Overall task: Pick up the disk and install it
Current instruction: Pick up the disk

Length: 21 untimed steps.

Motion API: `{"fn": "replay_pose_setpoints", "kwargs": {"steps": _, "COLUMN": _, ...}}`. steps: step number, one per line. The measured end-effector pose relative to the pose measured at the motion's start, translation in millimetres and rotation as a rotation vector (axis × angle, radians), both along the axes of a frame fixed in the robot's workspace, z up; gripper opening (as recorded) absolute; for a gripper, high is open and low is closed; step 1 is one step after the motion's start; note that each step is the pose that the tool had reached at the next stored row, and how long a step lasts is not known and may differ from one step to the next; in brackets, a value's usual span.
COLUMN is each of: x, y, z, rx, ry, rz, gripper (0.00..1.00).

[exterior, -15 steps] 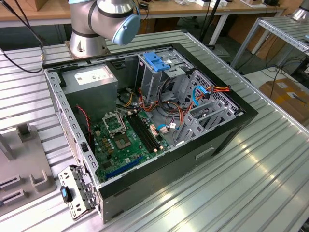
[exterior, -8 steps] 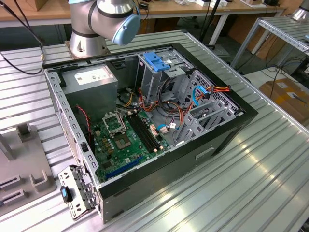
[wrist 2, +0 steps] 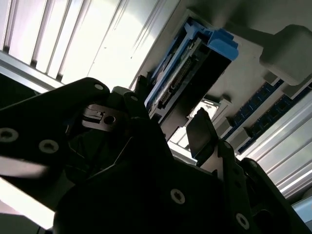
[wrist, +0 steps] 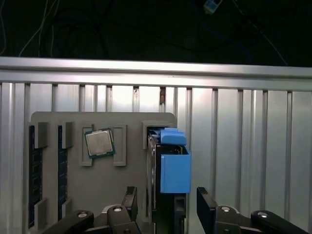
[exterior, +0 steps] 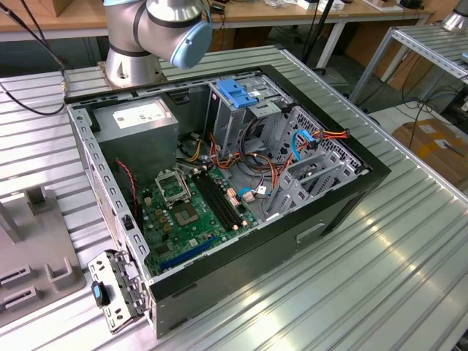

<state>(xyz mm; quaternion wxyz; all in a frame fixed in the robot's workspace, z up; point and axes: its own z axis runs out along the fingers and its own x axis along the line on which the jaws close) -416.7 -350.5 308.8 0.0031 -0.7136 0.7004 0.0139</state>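
The disk (wrist: 168, 163) stands on edge in a slot of a grey holder plate (wrist: 131, 122). It is a dark slab with bright blue carrier rails and a blue tab on its end. The second wrist view shows the disk's (wrist 2: 187, 63) connector edge framed in blue. My gripper (wrist: 168, 202) is open right above it. One black finger (wrist: 130, 199) sits on each side of the disk's near end, with a gap on both sides. In the second wrist view the gripper (wrist 2: 170, 114) hangs just short of the disk.
The holder plate also carries a processor chip (wrist: 100, 143) and memory sticks (wrist: 32, 175). An open computer case (exterior: 344, 197) lies on the ribbed metal table (exterior: 395, 278), with a power supply (exterior: 135, 121), a motherboard (exterior: 186, 216) and a drive cage with a blue latch (exterior: 238, 93).
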Motion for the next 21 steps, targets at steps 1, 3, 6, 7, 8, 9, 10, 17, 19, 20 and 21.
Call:
{"fn": "replay_pose_setpoints", "kwargs": {"steps": 1, "x": 0.3, "y": 0.5, "z": -0.1, "rx": 0.0000, "ry": 0.0000, "rz": 0.000, "gripper": 0.60}}
{"fn": "replay_pose_setpoints", "kwargs": {"steps": 3, "x": 1.8, "y": 1.1, "z": -0.5, "rx": 0.0000, "ry": 0.0000, "rz": 0.000, "gripper": 0.60}}
{"fn": "replay_pose_setpoints", "kwargs": {"steps": 6, "x": 3.2, "y": 1.4, "z": -2.0, "rx": 0.0001, "ry": -0.0002, "rz": 0.000, "gripper": 0.60}}
{"fn": "replay_pose_setpoints", "kwargs": {"steps": 7, "x": 3.5, "y": 1.6, "z": -2.5, "rx": 0.0001, "ry": -0.0001, "rz": 0.000, "gripper": 0.60}}
{"fn": "replay_pose_setpoints", "kwargs": {"steps": 8, "x": 3.5, "y": 1.6, "z": -2.4, "rx": -0.0001, "ry": 0.0001, "rz": 0.000, "gripper": 0.60}}
{"fn": "replay_pose_setpoints", "kwargs": {"steps": 9, "x": 3.5, "y": 1.6, "z": -2.4, "rx": -0.0001, "ry": 0.0002, "rz": 0.000, "gripper": 0.60}}
{"fn": "replay_pose_setpoints", "kwargs": {"steps": 10, "x": 3.5, "y": 1.7, "z": -2.5, "rx": 0.0000, "ry": 0.0000, "rz": 0.000, "gripper": 0.60}}
{"fn": "replay_pose_setpoints", "kwargs": {"steps": 17, "x": 3.5, "y": 1.8, "z": -2.6, "rx": 0.0000, "ry": -0.0001, "rz": 0.000, "gripper": 0.58}}
{"fn": "replay_pose_setpoints", "kwargs": {"steps": 19, "x": 3.5, "y": 1.8, "z": -2.6, "rx": 0.0000, "ry": 0.0000, "rz": 0.000, "gripper": 0.51}}
{"fn": "replay_pose_setpoints", "kwargs": {"steps": 20, "x": 3.5, "y": 1.8, "z": -2.6, "rx": 0.0000, "ry": 0.0000, "rz": 0.000, "gripper": 0.51}}
{"fn": "replay_pose_setpoints", "kwargs": {"steps": 21, "x": 3.5, "y": 1.9, "z": -2.6, "rx": 0.0000, "ry": 0.0000, "rz": 0.000, "gripper": 0.51}}
